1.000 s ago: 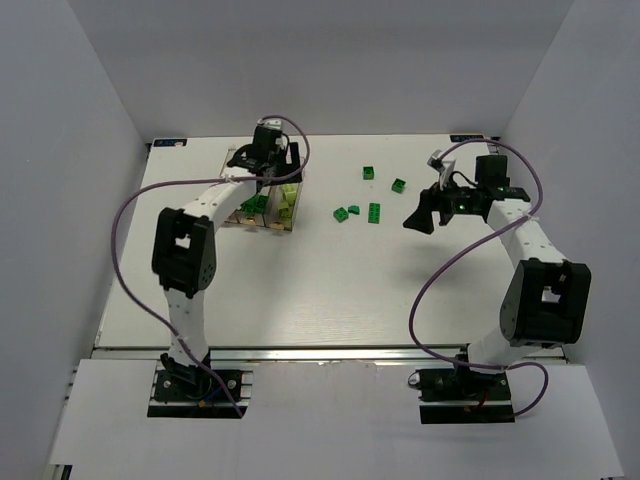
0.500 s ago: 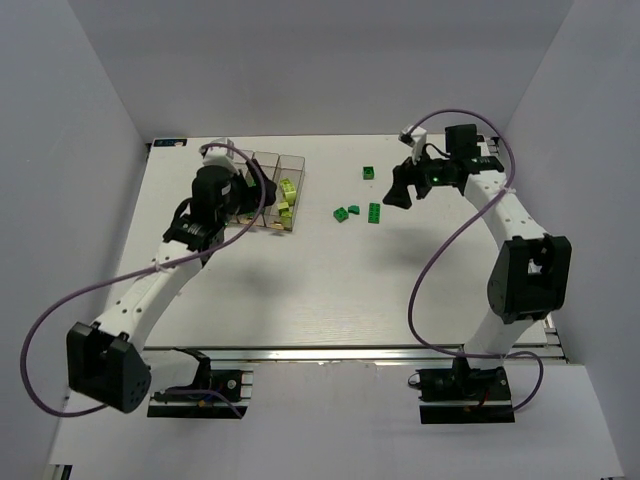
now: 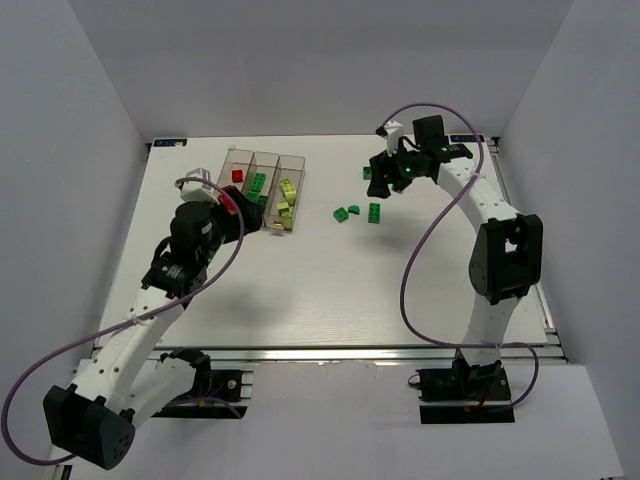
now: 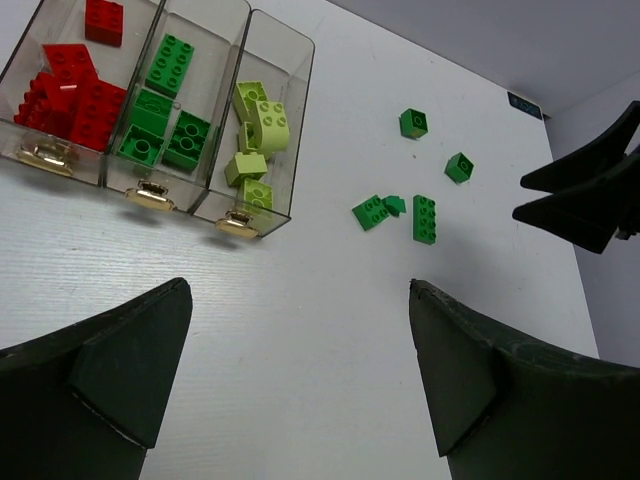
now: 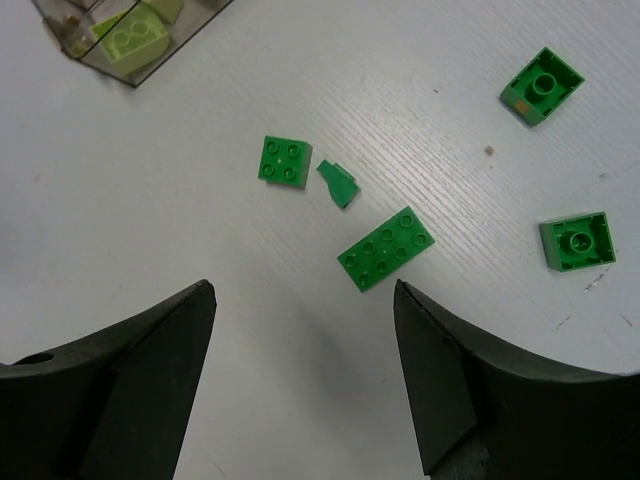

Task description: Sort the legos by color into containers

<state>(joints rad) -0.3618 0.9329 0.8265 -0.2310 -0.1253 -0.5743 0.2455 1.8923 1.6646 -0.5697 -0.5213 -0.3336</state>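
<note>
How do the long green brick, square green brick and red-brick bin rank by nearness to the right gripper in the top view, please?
1. Long green brick, by the right gripper.
2. Square green brick, farther left.
3. Red-brick bin, far left.

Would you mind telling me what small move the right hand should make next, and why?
Probably lower the right hand onto the long green brick and close on it. The hand is open and empty above the loose green pieces, and that brick lies nearest the gap between its fingers.
</note>
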